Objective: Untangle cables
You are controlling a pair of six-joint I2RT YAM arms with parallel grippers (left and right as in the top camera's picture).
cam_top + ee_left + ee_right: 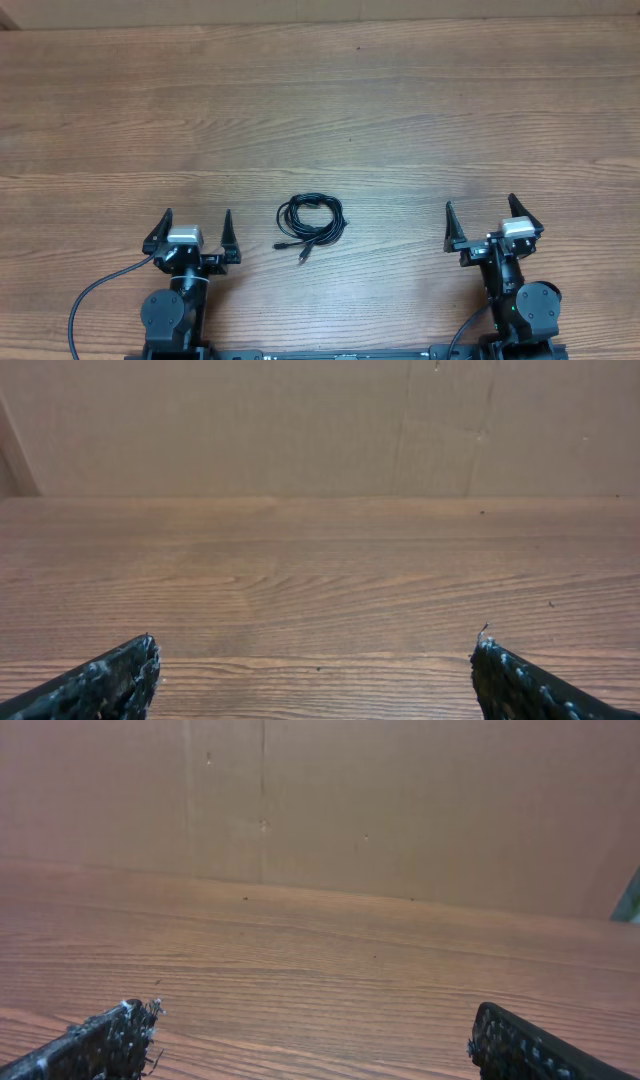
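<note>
- Overhead: a brown wood-grain counter (pixel 320 100) fills the view. The thin black cables (pixel 311 220) lie on it as one small, loosely coiled tangle, with two little plug ends (pixel 303 257) poking out toward the near edge.
- Overhead: the black left end effector (pixel 197 222) sits near the front edge with its two fingers spread wide apart and nothing between them. The tangle lies just to its right, not touching it.
- Overhead: the black right end effector (pixel 481 212) is also spread wide and empty. It is well apart from the tangle, which lies between the two arms and closer to the left one.
- Left wrist: two dark, scuffed fingertips (pixel 110 680) show at the bottom corners, far apart, with only bare wood grain between them. A pale beige wall (pixel 300 420) rises behind the counter.
- Right wrist: both dark fingertips (pixel 110 1040) again sit at the bottom corners, wide apart, over bare wood, with a brown panelled wall behind.
</note>
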